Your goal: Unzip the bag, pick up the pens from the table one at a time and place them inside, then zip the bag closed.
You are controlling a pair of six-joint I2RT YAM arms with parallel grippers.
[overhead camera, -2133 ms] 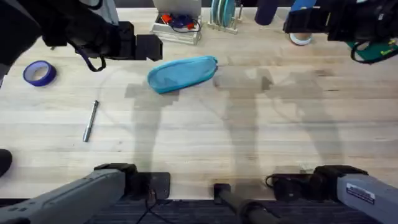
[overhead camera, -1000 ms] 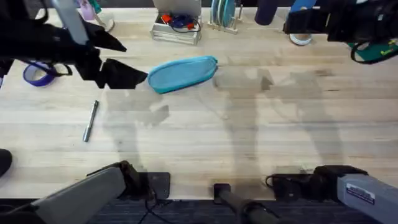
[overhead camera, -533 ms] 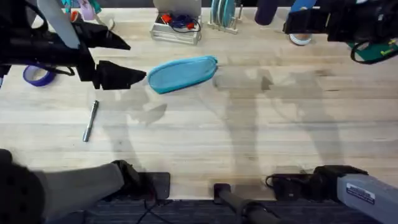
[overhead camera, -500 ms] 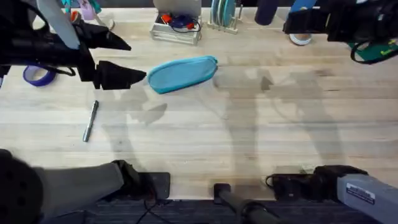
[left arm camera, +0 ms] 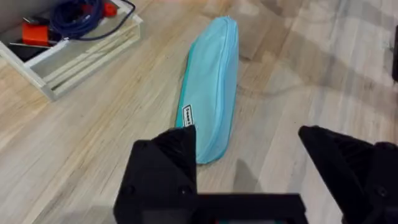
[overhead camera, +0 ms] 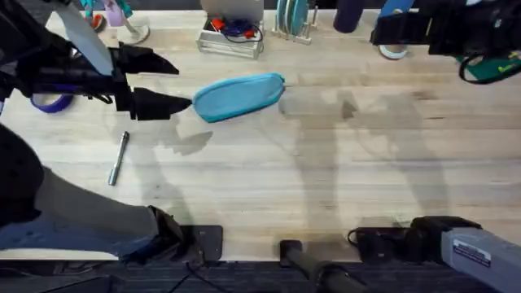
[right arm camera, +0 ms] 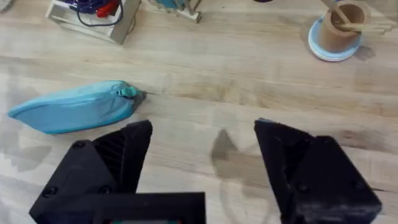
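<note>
On the tabletop (overhead camera: 326, 163) I see the bag (overhead camera: 238, 97) lying zipped; my left pincer (overhead camera: 175, 85) hovers spread at its left end, right pincer (right arm camera: 202, 152) also spread.

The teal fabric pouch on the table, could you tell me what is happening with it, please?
The left hand, fingers open, sits at the left end of the zipped teal fabric pouch, not gripping it. A silvery grey stick pen lies on the pale wooden table. The right hand hangs open, apart from the pouch.
</note>
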